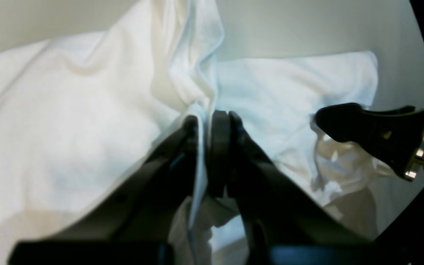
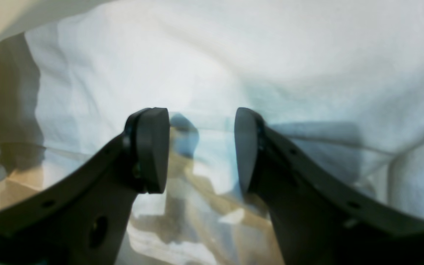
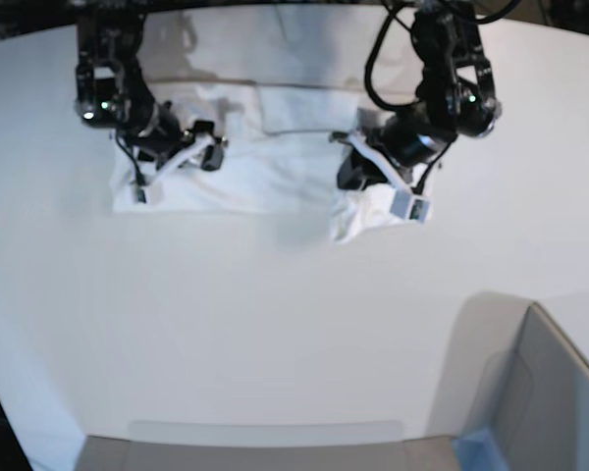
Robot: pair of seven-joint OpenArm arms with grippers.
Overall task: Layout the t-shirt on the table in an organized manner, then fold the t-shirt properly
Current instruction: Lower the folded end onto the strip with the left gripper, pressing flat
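The white t-shirt (image 3: 275, 172) lies rumpled at the far side of the table (image 3: 275, 334), stretched between both arms, with no print showing. My left gripper (image 1: 206, 121) is shut on a raised fold of the t-shirt (image 1: 68, 110) at its edge, on the right in the base view (image 3: 346, 175). My right gripper (image 2: 201, 147) is open just above the cloth (image 2: 234, 55), nothing between its pads, over the shirt's left part in the base view (image 3: 208, 152). One black finger of the right gripper (image 1: 344, 121) shows over a crumpled sleeve in the left wrist view.
A grey box with a blue corner (image 3: 540, 392) stands at the near right of the table. The table's curved edge runs along the near left (image 3: 20, 392). Both arm bodies (image 3: 452, 88) (image 3: 103, 88) hang over the far side.
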